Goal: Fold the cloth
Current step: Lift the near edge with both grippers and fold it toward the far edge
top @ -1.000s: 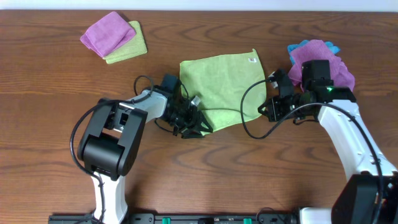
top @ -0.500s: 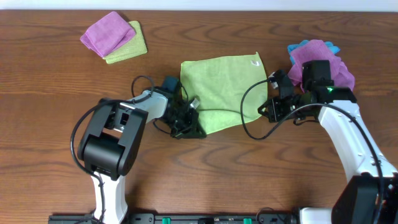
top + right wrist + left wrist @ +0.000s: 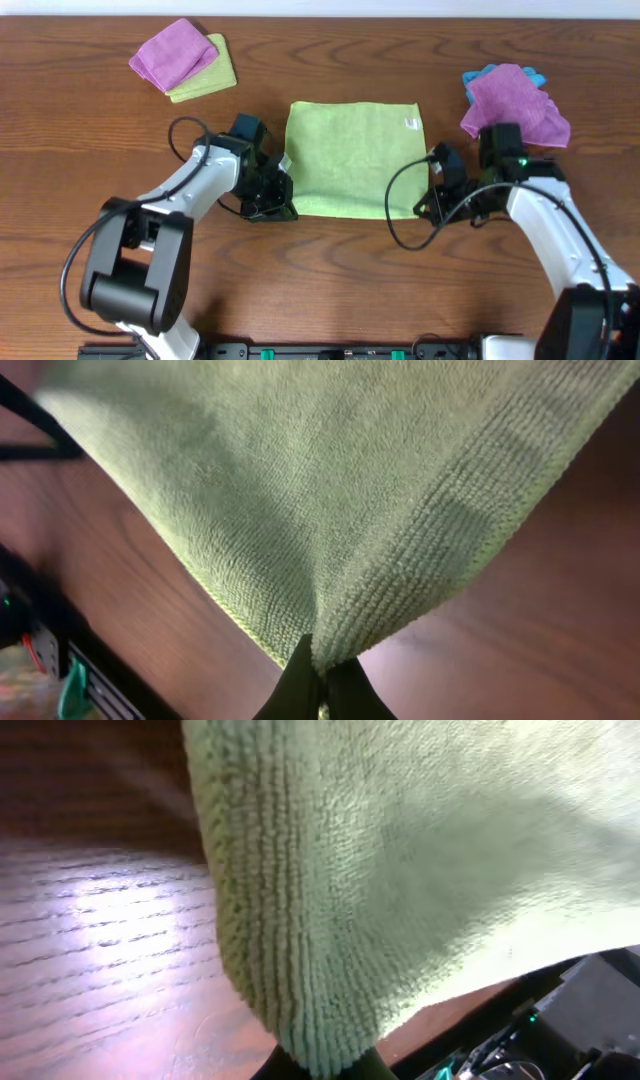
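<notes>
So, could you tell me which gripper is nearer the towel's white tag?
Right. The right gripper grips the green towel at the near corner below the white tag; the left gripper grips the other near corner, farther away.

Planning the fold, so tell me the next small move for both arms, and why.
Probably lift both near corners together and carry them toward the far edge: the left gripper and right gripper each pinch a near corner of the green cloth, which is still unfolded, its near edge held up off the table.
</notes>
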You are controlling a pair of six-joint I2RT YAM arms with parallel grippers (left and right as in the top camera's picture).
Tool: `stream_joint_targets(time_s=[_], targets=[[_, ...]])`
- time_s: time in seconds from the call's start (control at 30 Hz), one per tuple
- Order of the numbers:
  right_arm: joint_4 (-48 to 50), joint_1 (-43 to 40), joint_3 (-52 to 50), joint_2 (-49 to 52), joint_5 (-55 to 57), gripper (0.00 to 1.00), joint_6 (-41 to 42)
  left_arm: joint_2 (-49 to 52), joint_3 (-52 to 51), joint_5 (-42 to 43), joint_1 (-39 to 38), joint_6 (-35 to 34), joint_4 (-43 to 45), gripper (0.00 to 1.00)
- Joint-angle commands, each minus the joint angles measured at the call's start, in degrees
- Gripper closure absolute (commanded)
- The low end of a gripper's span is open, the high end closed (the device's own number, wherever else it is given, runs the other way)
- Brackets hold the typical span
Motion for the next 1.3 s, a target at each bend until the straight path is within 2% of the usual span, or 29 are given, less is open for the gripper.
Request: stream_joint_targets(time_s=[0.0,0.23,0.47,0.57,0.97,1.27], targets=[[1.62,-0.11,-1.31,-3.21,0.79,0.99,0.59,-0.66,-0.57,-2.91,-0.2,-1.25,-0.02,0.94],[10.97,-0.11,-1.31,-5.2,2.99,0.99,5.35,-3.56,-0.37,-2.97,0.81,-6.29,6.38,0.94],[21.14,-0.09,-1.33,-4.63,6.95,0.99,6.34,-4.33,0.17,-3.08,1.31,-13.35,20.22,0.94],[25.31,-0.11,-1.33,-3.56,8.28,0.99,6.36,-4.33,0.17,-6.43,1.31,-16.9,25.46,0.94],[43.12,0.02,-0.81,6.43,9.9,0.99,11.72,1.11,0.5,-11.98,1.31,-22.53,42.51,0.94],[50.71,1.84,2.97,16.24,12.68,0.99,11.89,10.03,4.94,-12.72,1.33,-22.88,49.31,0.94]])
